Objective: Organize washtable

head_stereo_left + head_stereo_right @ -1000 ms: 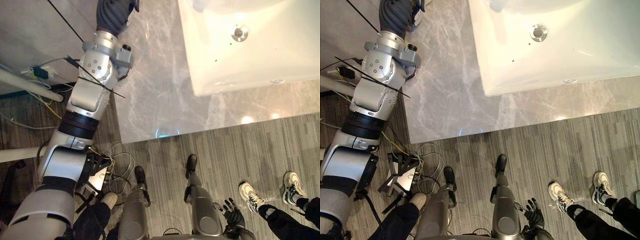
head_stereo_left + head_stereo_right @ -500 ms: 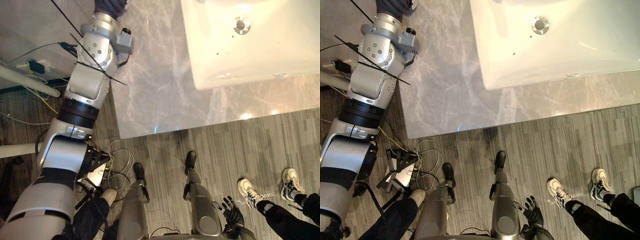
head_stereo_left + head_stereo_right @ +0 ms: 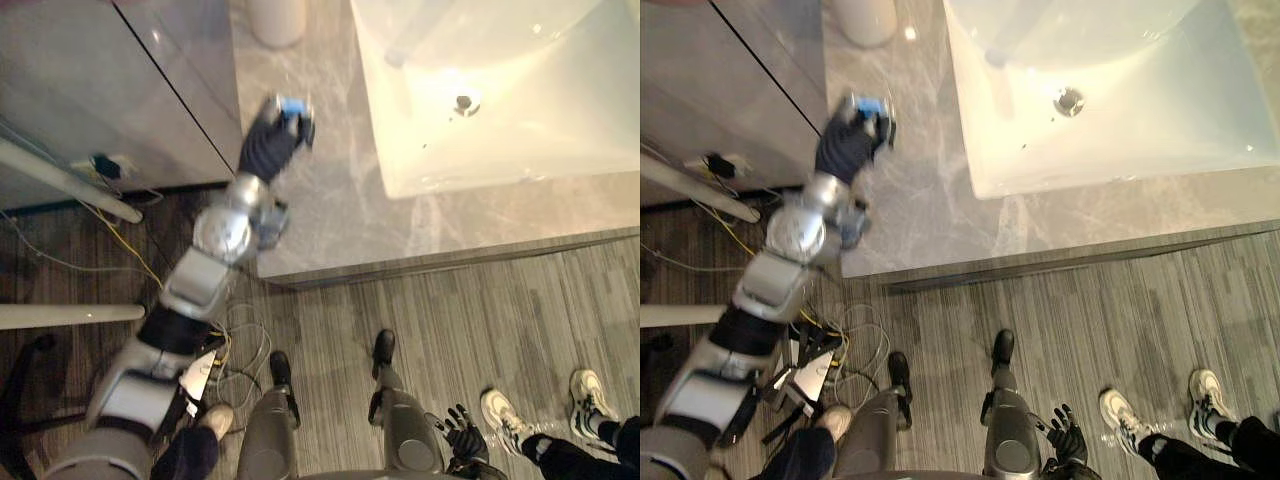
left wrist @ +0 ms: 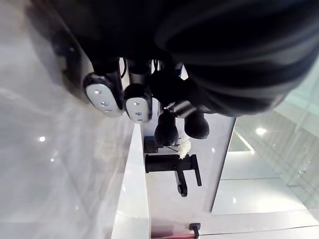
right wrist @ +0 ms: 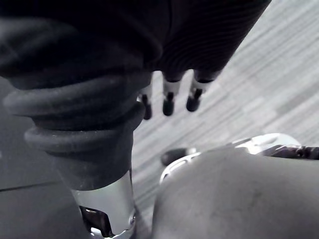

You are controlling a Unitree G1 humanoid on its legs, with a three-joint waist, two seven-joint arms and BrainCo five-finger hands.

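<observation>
You have the left hand [image 3: 272, 140] out over the grey marble bench [image 3: 330, 210], just left of the white sink [image 3: 520, 150]. Its fingers [image 4: 102, 94] are curled in around a small blue item [image 3: 291, 104], but you cannot tell what that item is. Hand and item sit over the bench's left strip, between the sink's edge and the grey panel [image 3: 120, 90]. Further back on that strip stands a white cylindrical container [image 3: 277, 18], apart from the hand. In the left wrist view a black tap [image 4: 172, 164] shows past the curled fingers. Your right hand [image 3: 462, 438] hangs low over the wood-grain floor [image 3: 450, 300], fingers [image 5: 168, 102] straight and relaxed, holding nothing. A person's shoes [image 3: 505, 418] stand on the floor near it
</observation>
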